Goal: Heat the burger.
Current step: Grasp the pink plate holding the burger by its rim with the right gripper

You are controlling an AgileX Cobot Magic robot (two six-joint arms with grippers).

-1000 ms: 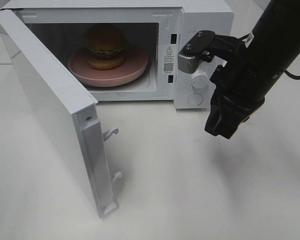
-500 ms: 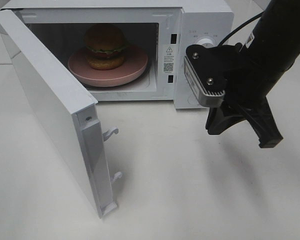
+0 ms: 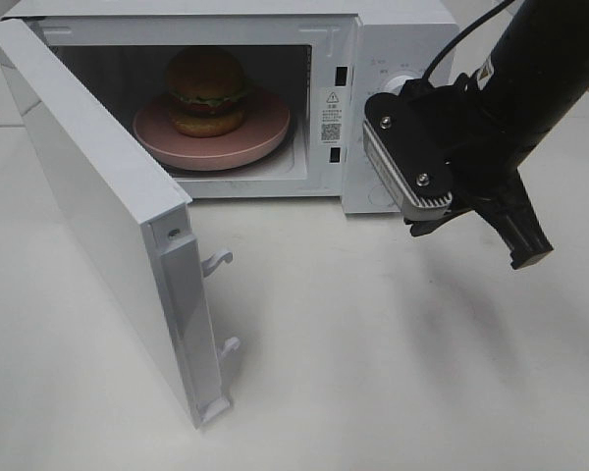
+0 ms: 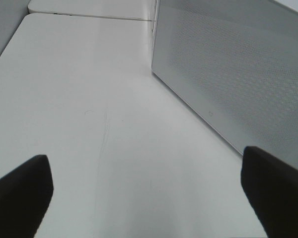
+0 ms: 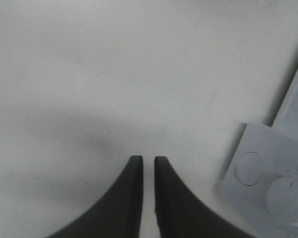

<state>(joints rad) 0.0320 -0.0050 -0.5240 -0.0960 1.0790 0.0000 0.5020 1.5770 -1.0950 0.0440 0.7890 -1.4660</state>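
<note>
Wide white table (image 3: 373, 373) between edge of microwave door (image 3: 103, 201) and right gripper (image 5: 144, 159)

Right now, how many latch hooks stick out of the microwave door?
2, both on the free edge of the open door: the upper hook partway down, the lower hook near its bottom corner. None seems hidden.

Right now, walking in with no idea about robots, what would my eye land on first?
Most likely the white box-shaped microwave at the back of the table, its door swung wide open to the left, with a glossy golden-bun burger sitting on a round pink plate inside. Next, the bulky black robot arm on the right, in front of the microwave's control panel, its right gripper slightly parted and holding nothing.
</note>
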